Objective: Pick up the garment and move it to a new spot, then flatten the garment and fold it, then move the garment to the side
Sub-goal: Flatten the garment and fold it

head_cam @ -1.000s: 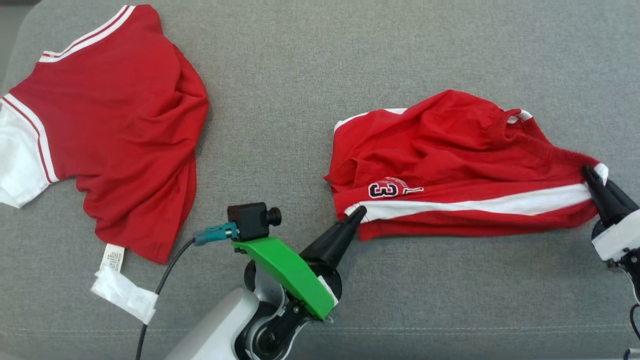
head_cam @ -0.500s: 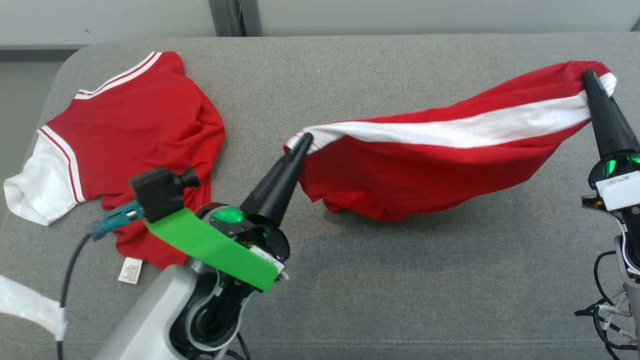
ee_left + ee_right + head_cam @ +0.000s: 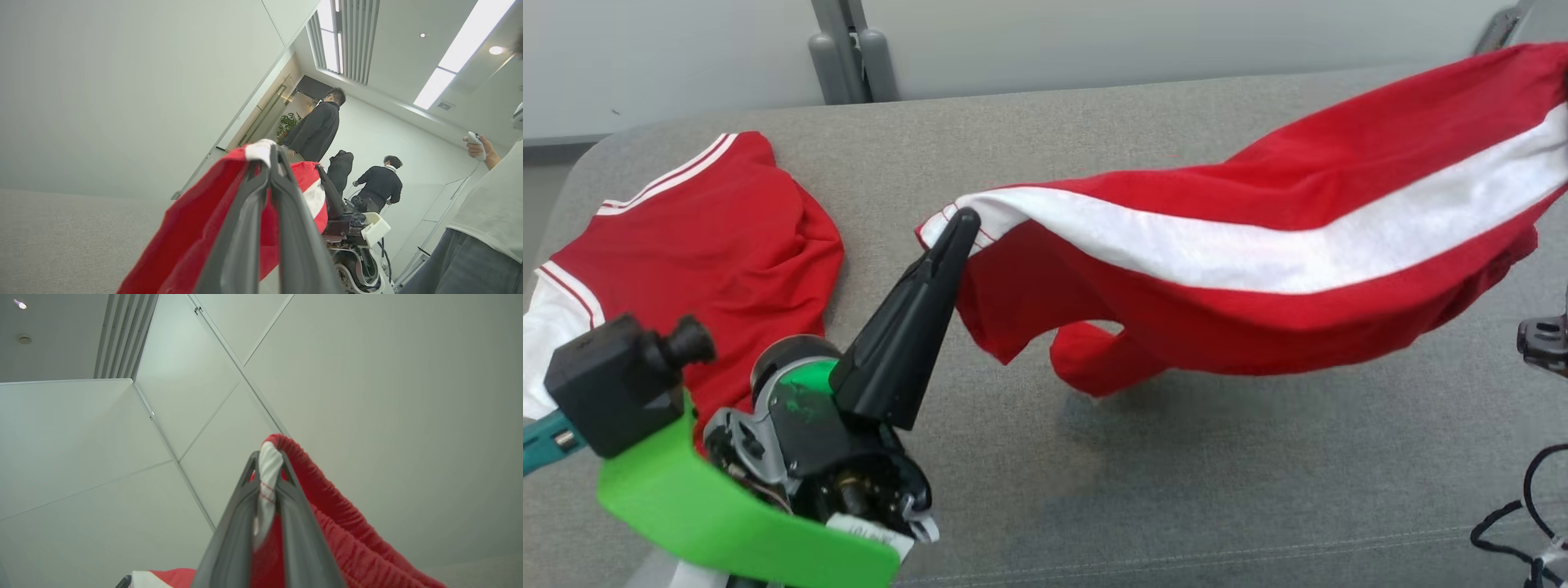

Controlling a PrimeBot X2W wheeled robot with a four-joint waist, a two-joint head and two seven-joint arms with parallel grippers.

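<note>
Although crumpled on the grey cushion (image 3: 1176, 506) a second ago, the red shorts (image 3: 1258, 245) are now held above it, stretched along their white side stripe between both grippers. The hem corner is pinched in the closed left gripper (image 3: 966, 219), and the waistband end is clamped in the right gripper (image 3: 268, 457). The pick-up is judged done, while the move to a new spot, away from the red jersey (image 3: 711, 245), is still to be made.
</note>
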